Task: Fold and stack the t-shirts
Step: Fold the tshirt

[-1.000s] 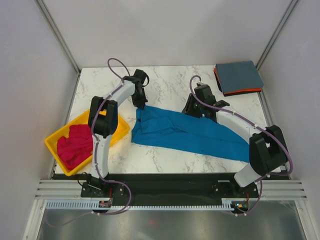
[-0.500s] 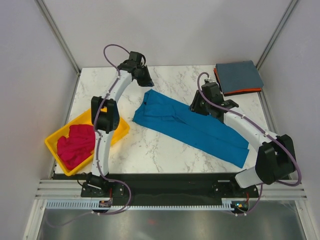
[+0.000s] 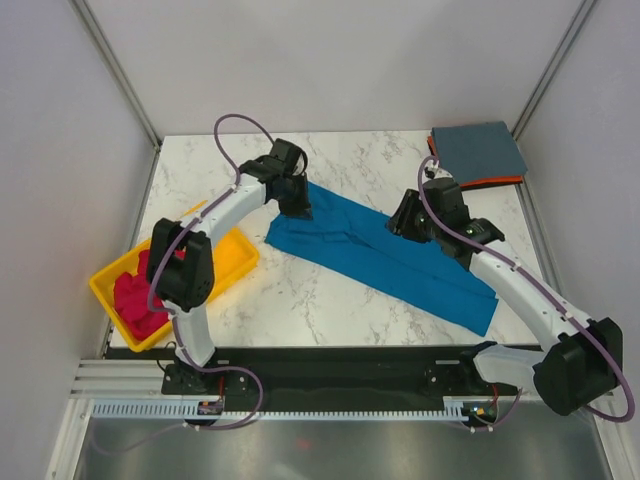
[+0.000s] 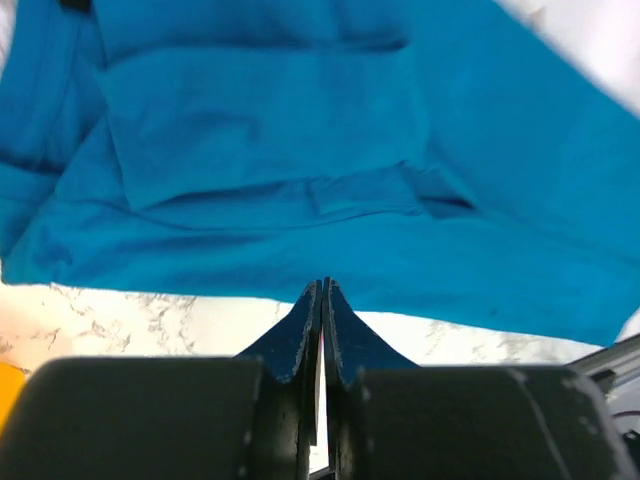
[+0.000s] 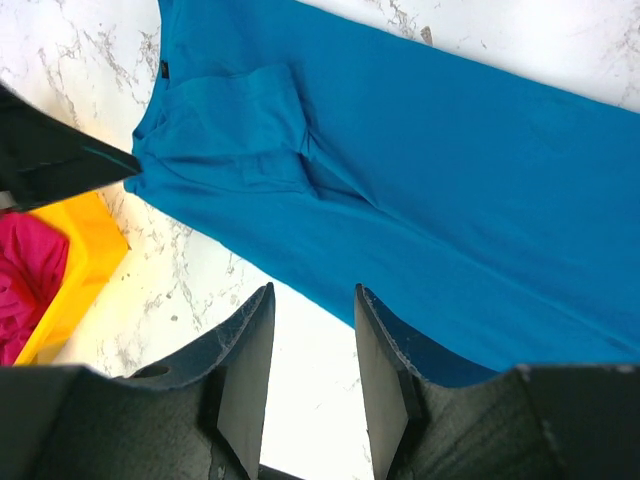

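A: Left gripper [image 4: 322, 292]?
B: We note the fingers pressed together with nothing between them, at the far left end of the blue shirt [image 3: 380, 255]. They do not touch it.
A: Right gripper [image 5: 313, 292]?
B: Jaws partly apart, empty, hanging over that shirt's long edge.
A: Shirt positions?
B: The blue shirt lies as a long strip slantwise on the table [image 3: 340, 160]. The magenta shirt [image 3: 135, 295] is bunched in the tray [image 3: 235, 262]. The grey shirt [image 3: 478, 150] sits folded on the orange shirt [image 3: 490, 183] in the far right corner.
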You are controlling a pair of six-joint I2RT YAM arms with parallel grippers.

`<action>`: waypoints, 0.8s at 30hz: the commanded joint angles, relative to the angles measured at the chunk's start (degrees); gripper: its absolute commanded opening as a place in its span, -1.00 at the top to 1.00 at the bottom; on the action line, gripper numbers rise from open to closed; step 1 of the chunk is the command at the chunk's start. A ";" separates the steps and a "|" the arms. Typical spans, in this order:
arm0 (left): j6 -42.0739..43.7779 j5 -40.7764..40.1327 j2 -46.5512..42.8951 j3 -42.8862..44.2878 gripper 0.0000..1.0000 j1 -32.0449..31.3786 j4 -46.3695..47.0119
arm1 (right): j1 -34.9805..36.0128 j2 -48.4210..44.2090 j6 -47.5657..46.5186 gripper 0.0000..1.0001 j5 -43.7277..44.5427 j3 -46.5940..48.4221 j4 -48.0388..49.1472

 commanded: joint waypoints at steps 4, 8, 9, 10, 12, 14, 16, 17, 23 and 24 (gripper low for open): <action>-2.50 -5.03 6.41 -0.30 0.92 0.31 0.34 | -0.17 -3.64 0.89 0.09 -0.43 -1.40 -1.18; -2.42 -8.37 11.07 2.16 0.95 0.23 0.43 | -0.26 -2.94 0.54 0.08 -0.08 -0.96 -1.09; -2.50 -8.73 12.39 3.47 0.95 0.31 0.35 | -0.17 -2.76 0.45 0.08 0.01 -0.87 -1.09; -2.42 -8.73 14.58 4.18 0.95 0.40 0.34 | -0.26 -2.58 0.19 0.08 -0.08 -0.78 -1.00; -2.41 -10.75 16.70 6.02 0.95 0.58 0.34 | -0.17 -2.23 0.10 0.08 1.24 -0.61 -0.83; -2.33 -11.54 19.59 7.52 0.95 0.84 0.34 | -0.17 -1.88 -0.16 0.08 1.68 -0.52 -0.56; -2.33 -11.72 21.71 10.24 0.95 1.19 0.17 | -0.17 -1.27 -0.25 0.09 1.85 -0.70 -0.21; -2.33 -11.63 23.80 12.43 0.95 1.63 0.26 | -0.17 -1.00 -0.34 0.09 1.94 -0.78 0.14; -2.07 -5.93 33.82 30.48 0.94 3.91 0.17 | -0.17 2.07 -0.69 0.08 3.52 -0.43 2.94; -1.54 -4.53 38.11 34.82 0.92 4.09 0.17 | -0.17 3.12 -0.61 0.08 3.61 -0.35 3.39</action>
